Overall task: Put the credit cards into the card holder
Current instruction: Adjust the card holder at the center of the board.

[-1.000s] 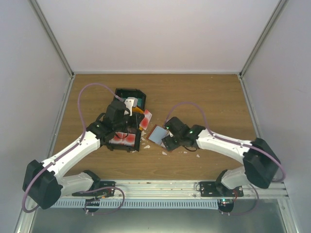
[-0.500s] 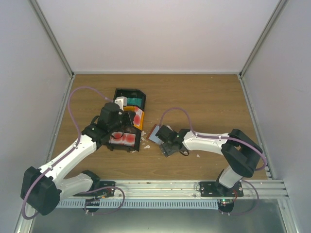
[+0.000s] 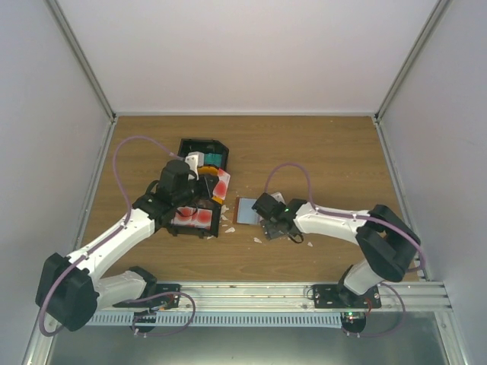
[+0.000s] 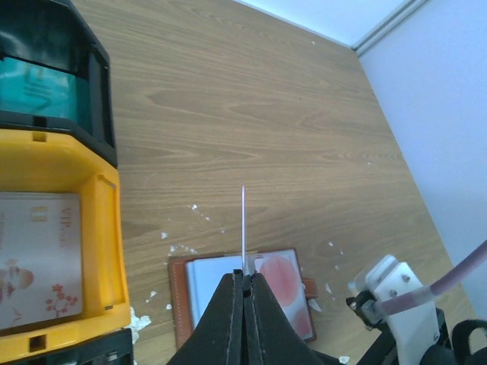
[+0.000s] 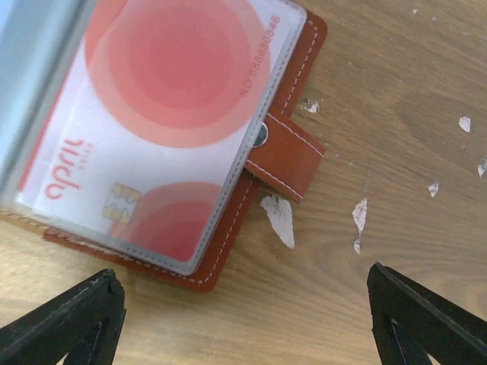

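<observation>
The card holder (image 3: 247, 211) lies open on the wood, reddish-brown with a pale inner pocket. Its clear pocket (image 5: 175, 114) holds a red-and-white credit card. My left gripper (image 4: 245, 275) is shut on another credit card (image 4: 243, 228), seen edge-on as a thin white line above the card holder (image 4: 205, 293). From above, that card (image 3: 221, 185) hangs by the bins, left of the holder. My right gripper (image 5: 243, 319) stands wide open just off the holder's strap corner, with bare wood between its fingertips (image 5: 68, 319).
A yellow bin (image 4: 84, 182) holds a pale card (image 4: 38, 258). A black bin (image 4: 99, 68) behind it holds teal cards (image 4: 38, 84). Another black bin (image 3: 217, 222) with red-and-white cards sits under the left arm. White flakes (image 5: 278, 217) dot the wood.
The left gripper swung back and then right again with its card. The right arm drew off to the holder's right side, leaving it lying open and flat.
</observation>
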Robot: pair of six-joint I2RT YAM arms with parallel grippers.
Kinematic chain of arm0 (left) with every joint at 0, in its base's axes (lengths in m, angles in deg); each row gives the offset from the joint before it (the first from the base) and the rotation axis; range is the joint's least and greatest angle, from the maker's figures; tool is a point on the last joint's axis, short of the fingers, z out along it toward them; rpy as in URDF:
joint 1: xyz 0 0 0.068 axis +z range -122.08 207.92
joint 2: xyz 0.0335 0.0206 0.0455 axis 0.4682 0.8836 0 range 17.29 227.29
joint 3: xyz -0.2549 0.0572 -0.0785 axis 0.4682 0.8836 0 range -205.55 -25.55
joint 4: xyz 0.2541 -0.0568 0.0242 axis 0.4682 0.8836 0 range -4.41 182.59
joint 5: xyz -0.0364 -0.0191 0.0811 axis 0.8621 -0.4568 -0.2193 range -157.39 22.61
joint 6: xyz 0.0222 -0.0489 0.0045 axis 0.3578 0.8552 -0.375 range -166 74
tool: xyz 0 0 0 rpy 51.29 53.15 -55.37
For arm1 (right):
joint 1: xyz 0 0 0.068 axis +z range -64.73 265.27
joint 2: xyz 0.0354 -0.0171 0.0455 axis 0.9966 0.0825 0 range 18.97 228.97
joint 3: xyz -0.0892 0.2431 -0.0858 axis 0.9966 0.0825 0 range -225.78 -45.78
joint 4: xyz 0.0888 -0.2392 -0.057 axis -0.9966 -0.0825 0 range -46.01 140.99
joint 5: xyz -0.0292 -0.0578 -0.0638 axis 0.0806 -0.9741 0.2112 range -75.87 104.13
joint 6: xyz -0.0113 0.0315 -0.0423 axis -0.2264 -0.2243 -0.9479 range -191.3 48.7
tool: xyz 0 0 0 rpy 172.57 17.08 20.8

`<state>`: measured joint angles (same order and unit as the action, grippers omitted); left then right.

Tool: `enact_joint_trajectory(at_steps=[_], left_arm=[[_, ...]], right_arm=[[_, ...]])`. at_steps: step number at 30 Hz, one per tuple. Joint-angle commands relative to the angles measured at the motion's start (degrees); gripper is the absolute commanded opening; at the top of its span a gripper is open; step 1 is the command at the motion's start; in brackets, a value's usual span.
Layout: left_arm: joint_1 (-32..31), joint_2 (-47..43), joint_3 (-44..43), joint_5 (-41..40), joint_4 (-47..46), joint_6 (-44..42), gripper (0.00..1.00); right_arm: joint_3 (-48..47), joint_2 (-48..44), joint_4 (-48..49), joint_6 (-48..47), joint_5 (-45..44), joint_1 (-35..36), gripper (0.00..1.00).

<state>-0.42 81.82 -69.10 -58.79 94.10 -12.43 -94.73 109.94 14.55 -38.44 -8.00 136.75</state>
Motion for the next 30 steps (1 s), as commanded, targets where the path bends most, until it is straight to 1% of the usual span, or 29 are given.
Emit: enact_joint_trajectory(at_steps=[1, 3, 5, 8, 10, 11, 12, 16, 17, 19, 21, 23, 27, 30], left_arm=[[0.39, 0.74, 1.2, 4.77, -7.33, 2.24, 0.0], [0.39, 0.96, 1.51, 7.3, -10.39, 3.95, 0.0], [0.38, 0.86, 2.34, 10.08, -13.81, 7.23, 0.0], [0.39, 0.62, 4.02, 14.31, -19.83, 13.92, 0.0], [0.39, 0.11, 5.29, 16.35, -23.9, 19.02, 0.0], [0.23, -0.19, 5.75, 16.96, -25.44, 21.15, 0.0], [0.29, -0.66, 6.05, 17.45, -26.82, 23.11, 0.0], [0.3, -3.36, 7.15, 17.79, -29.5, 27.92, 0.0], [0.23, -4.31, 7.63, 17.43, -29.99, 28.63, 0.0], [0.28, -6.0, 8.31, 16.51, -30.56, 29.64, 0.0], [0.23, -7.29, 8.79, 15.69, -30.97, 29.84, 0.0], [0.28, -7.91, 9.0, 15.18, -30.99, 29.55, 0.0], [0.26, -7.84, 9.01, 15.45, -31.74, 29.55, 0.0], [0.28, -7.89, 9.07, 15.18, -32.07, 29.55, 0.0]], right_arm=[[1.39, -8.73, 5.49, -0.85, 6.77, -1.4, 0.86], [2.74, -14.65, 11.66, -2.12, 13.59, -2.84, 0.85], [4.64, -20.62, 19.4, -2.02, 20.88, -4.74, 0.8], [7.13, -26.92, 33.51, 1.82, 31.49, -6.41, 0.71], [7.72, -27.94, 42.64, 5.47, 37.3, -6.58, 0.66], [7.21, -27.71, 45.32, 7.38, 38.7, -6.62, 0.66], [6.51, -27.25, 46.38, 9.54, 38.18, -6.65, 0.66], [5.02, -25.83, 46.73, 18.4, 33.31, -7.91, 0.66], [5.3, -25.76, 46.79, 20.61, 33.02, -8.63, 0.64], [6.48, -26.03, 47.7, 24.57, 33.66, -10.34, 0.58], [8.86, -26.38, 51.97, 26.72, 37.08, -11.71, 0.55], [9.74, -25.26, 55.93, 27.23, 42.18, -12.89, 0.5], [11.11, -22.41, 66.6, 29.26, 51.86, -12.98, 0.44], [12.19, -22.11, 70.88, 30.9, 53.47, -12.92, 0.43]])
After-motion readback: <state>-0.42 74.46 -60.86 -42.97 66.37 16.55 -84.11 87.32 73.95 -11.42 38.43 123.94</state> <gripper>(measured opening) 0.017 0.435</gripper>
